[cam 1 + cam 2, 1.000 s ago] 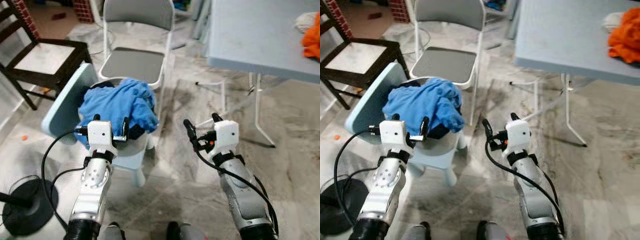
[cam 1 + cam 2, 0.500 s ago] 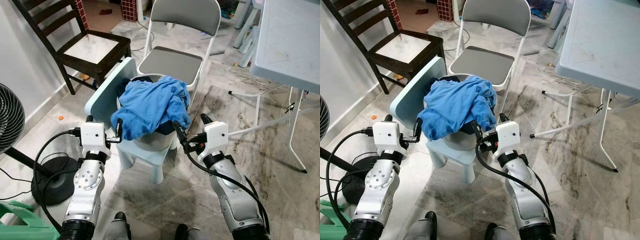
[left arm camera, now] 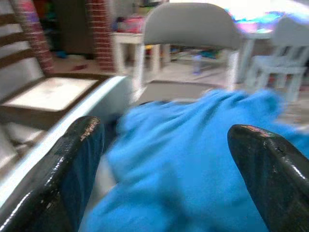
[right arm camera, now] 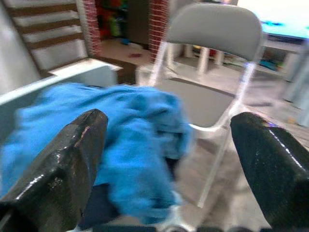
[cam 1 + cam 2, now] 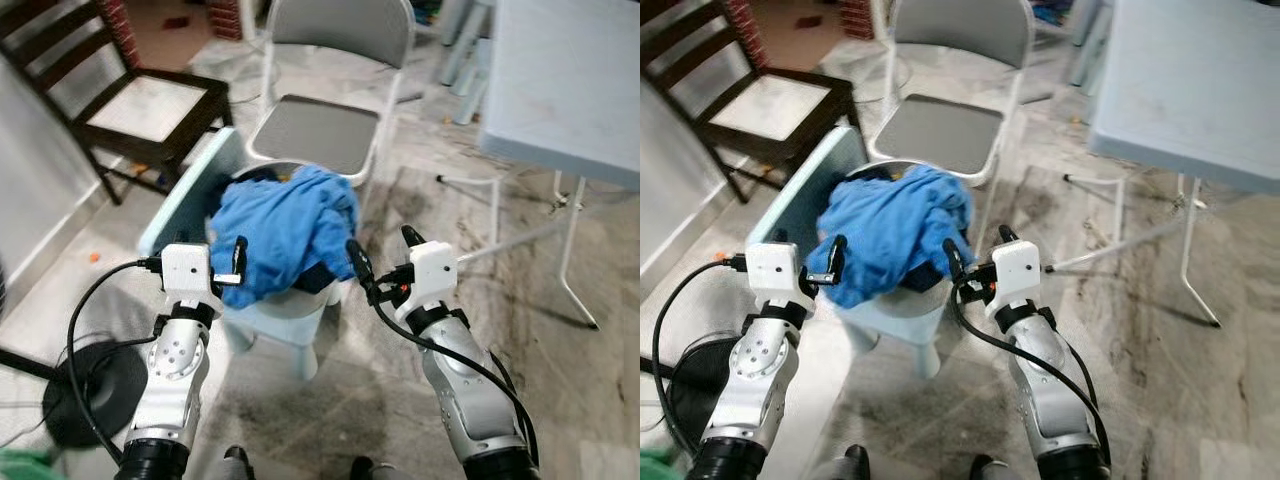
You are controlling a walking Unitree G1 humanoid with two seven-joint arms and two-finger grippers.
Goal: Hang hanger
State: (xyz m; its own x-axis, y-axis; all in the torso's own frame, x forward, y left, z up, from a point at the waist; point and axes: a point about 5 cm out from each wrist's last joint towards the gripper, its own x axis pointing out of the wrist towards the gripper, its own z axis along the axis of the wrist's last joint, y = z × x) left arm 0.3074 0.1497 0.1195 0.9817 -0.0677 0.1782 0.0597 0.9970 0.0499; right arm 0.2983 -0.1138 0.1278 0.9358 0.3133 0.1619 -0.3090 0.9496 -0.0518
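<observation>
Two silver arms up in front. Left claw (image 3: 164, 137) wide open, with nothing in it. Sits just by the near left edge of a blue cloth (image 5: 285, 225). Cannot tell if one finger touches the cloth or not.

Right claw (image 5: 382, 250) wide open too, and holds nothing. Sits just by the near right edge of the same blue cloth, with one black finger close against it.

Blue cloth all bunched up in a heap over a pale tub on a small pale blue chair (image 5: 285, 312). Hangs down over the rim of the tub. Something dark under the cloth, too hidden to name. Cannot tell where the hanger is.

Just behind the small chair, a grey folding chair (image 5: 315, 125) with white legs. Further off to the left, a dark wooden chair (image 5: 150, 100) with a pale seat. On the right, a big pale blue surface (image 5: 560, 70) on thin white legs, well apart from the small chair.

Down on the left, a black round stand (image 5: 95, 385) on the floor (image 5: 560, 370), with a black cable looping up to the left arm. Grey, streaky floor. A bit blurry all over.
</observation>
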